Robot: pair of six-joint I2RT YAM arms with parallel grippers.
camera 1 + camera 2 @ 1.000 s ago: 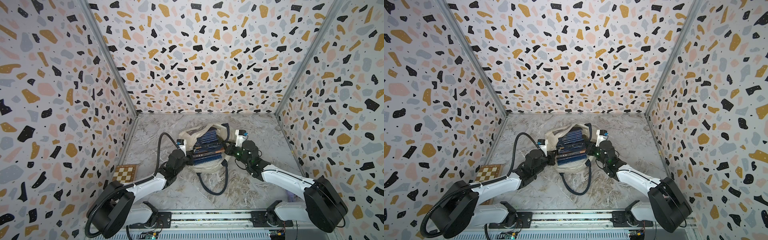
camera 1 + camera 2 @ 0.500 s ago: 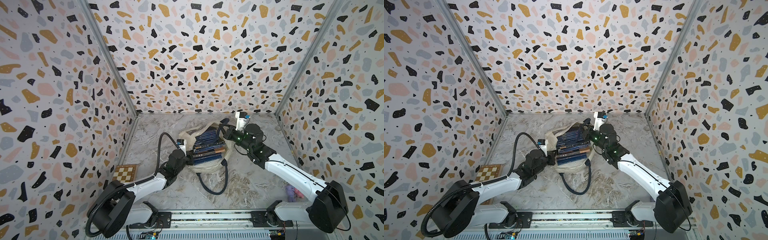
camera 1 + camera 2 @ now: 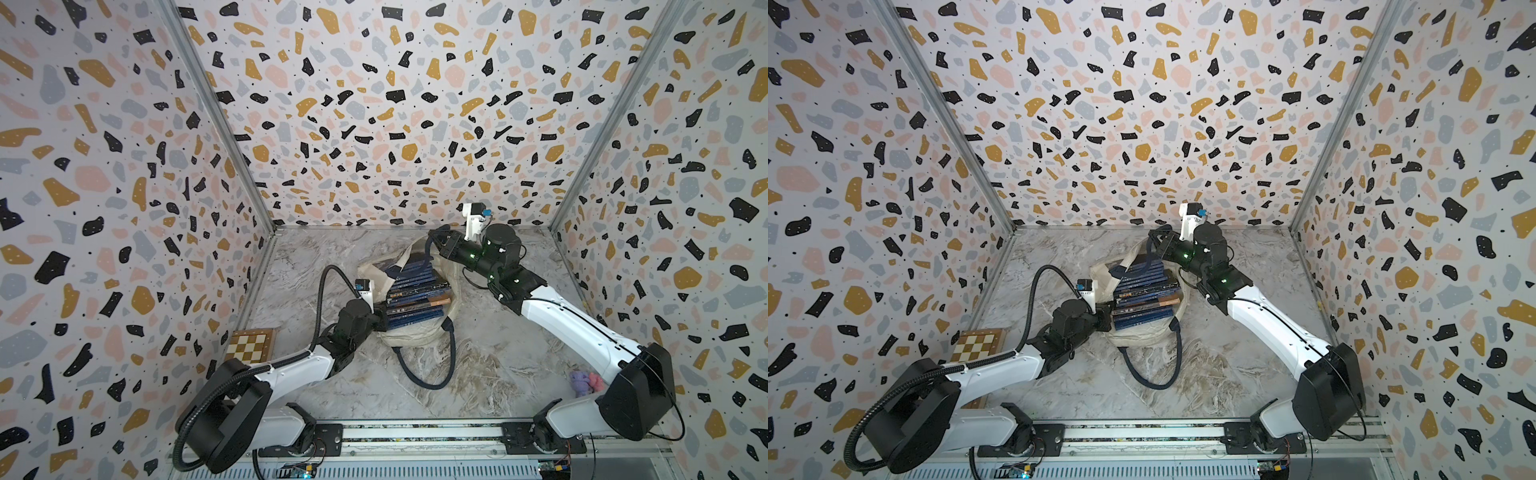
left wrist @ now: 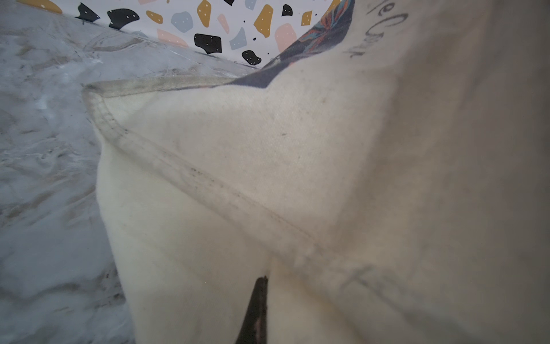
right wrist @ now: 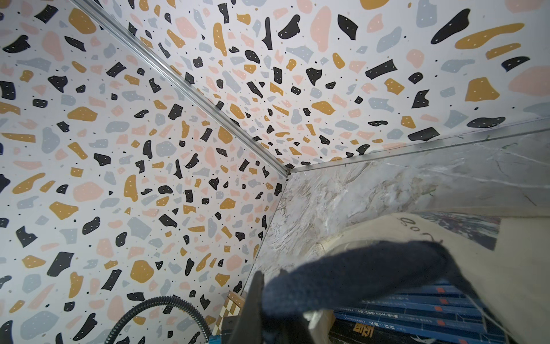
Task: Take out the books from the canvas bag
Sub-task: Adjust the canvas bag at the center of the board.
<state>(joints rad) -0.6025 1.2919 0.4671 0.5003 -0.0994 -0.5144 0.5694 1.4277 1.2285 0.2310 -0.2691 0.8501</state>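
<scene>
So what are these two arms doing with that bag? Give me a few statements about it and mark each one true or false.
1. The right gripper is shut on a navy handle of the bag. True.
2. The books are stacked on bare table, away from the bag. False: the stack lies inside the open canvas bag.
3. The left gripper is shut on the bag's cream cloth. True.
4. The chessboard box sits on top of the books. False: it lies on the table near the left arm, apart from the bag.
5. A second handle lies slack on the table in front of the bag. True.
</scene>
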